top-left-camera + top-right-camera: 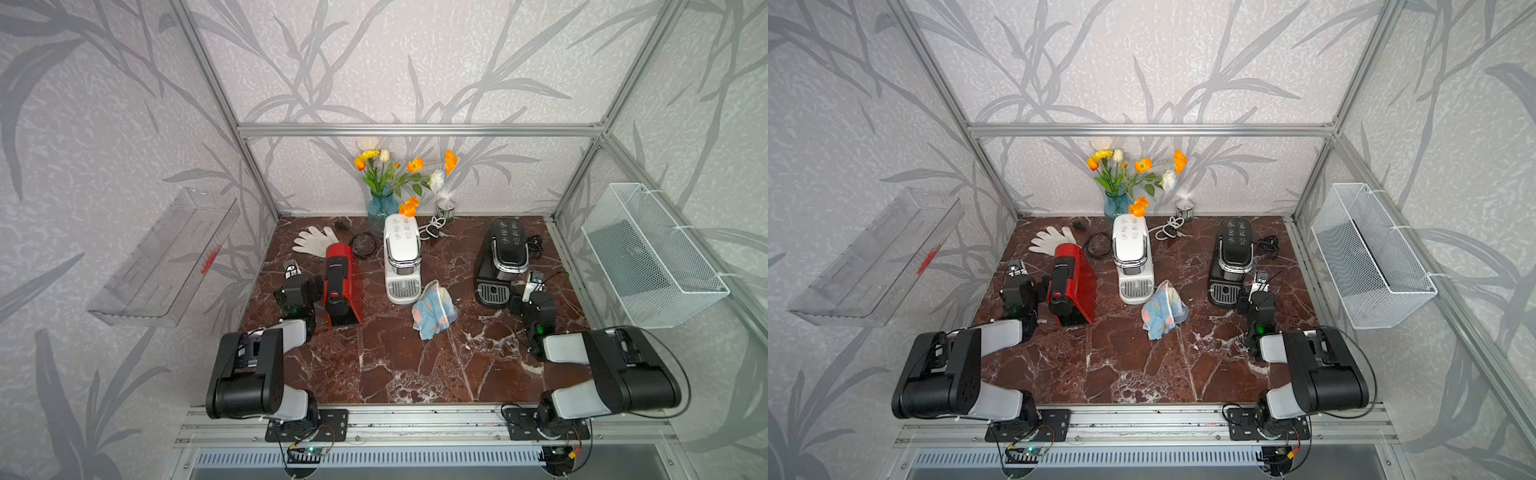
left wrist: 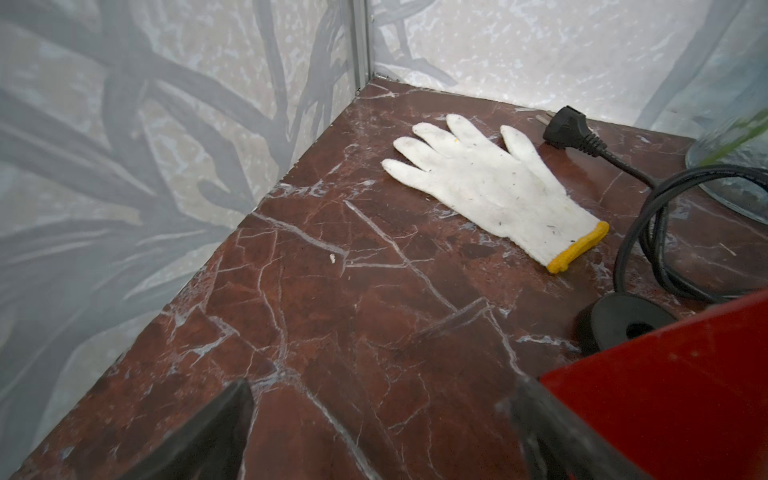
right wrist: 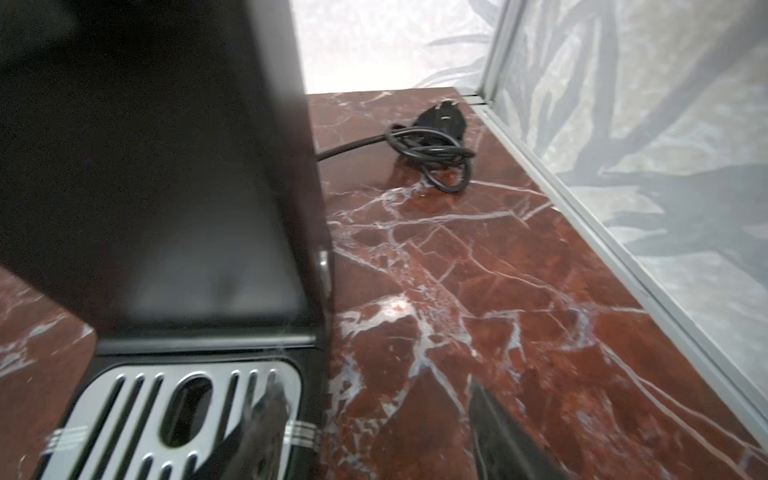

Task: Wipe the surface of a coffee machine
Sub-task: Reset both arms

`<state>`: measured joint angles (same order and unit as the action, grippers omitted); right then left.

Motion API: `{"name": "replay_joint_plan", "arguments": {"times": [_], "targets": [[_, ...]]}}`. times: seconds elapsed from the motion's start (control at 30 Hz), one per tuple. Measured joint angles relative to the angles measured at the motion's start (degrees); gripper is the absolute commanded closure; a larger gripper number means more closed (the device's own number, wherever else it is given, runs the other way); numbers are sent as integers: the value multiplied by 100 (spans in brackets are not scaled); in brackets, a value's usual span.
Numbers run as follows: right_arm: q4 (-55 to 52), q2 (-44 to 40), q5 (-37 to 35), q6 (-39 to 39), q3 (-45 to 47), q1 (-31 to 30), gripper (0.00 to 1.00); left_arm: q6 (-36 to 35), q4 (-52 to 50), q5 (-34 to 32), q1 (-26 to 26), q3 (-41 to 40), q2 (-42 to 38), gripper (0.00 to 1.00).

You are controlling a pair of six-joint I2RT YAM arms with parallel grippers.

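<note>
In both top views a crumpled blue cloth with orange and white patches [image 1: 434, 309] lies loose on the red-brown marble bench [image 1: 395, 365]. It is just beside the white capsule coffee machine [image 1: 401, 257] and apart from the black coffee machine with a button panel [image 1: 503, 257]. Neither arm holds it. The left pincer [image 1: 291, 268] sits beside the red coffee machine [image 1: 341, 286], and the right pincer [image 1: 532, 284] sits beside the black one.

In the left wrist view, the left pincer stands wide apart and empty, close by the red casing. A white knitted glove with a yellow cuff [image 2: 490, 187] lies ahead.

In the right wrist view, the right pincer is parted with nothing between its fingers, one finger over the slotted chrome drip tray [image 3: 166, 407].

No wiping seems under way. The next move likely calls for reaching the cloth, closing on a raised fold and carrying it to a machine's casing.
</note>
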<state>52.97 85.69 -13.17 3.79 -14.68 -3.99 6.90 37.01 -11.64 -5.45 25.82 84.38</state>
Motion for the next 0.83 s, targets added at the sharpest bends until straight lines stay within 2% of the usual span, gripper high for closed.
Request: {"name": "replay_joint_plan", "arguments": {"times": [0.13, 0.17, 0.43, 0.63, 0.83], "targets": [[678, 457, 205, -216, -35, -44, 23, -232, 278, 245, -39, -13, 153, 1], [629, 439, 232, -238, -35, -48, 1, -256, 302, 289, -39, -17, 155, 1], [1021, 470, 614, -450, -50, -42, 1, -400, 380, 424, -39, -31, 157, 0], [608, 487, 1346, -708, -472, -31, 1, -426, 417, 431, -39, -44, 157, 0], [496, 487, 1665, -820, -516, -35, 1, -435, 420, 433, -39, -44, 157, 0]]}}
